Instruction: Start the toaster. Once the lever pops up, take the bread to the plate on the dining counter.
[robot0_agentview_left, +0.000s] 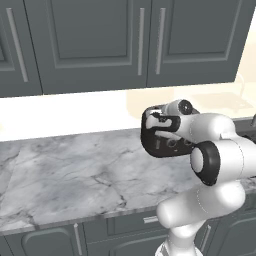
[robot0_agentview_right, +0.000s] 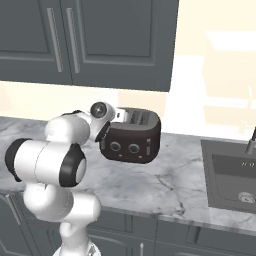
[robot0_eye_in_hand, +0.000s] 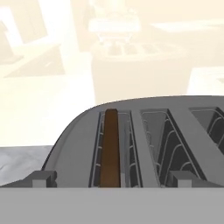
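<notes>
Toaster (robot0_agentview_right: 131, 135): dark brown-black, rounded boxy body, upright on the grey-white veined marble worktop, near the back wall under the dark grey wall cabinets. In the right base view its near face carries two small round knobs low down and a pale lever slot to their right; slots open on top. In the left base view the toaster (robot0_agentview_left: 162, 142) is partly hidden behind the arm, knobs still visible.

Bread (robot0_eye_in_hand: 110, 148): thin dark brown slice seen edge-on in the hand view, standing upright in the leftmost slot of the toaster (robot0_eye_in_hand: 144, 144), between the wire guides. Neighbouring slots hold no slice.
</notes>
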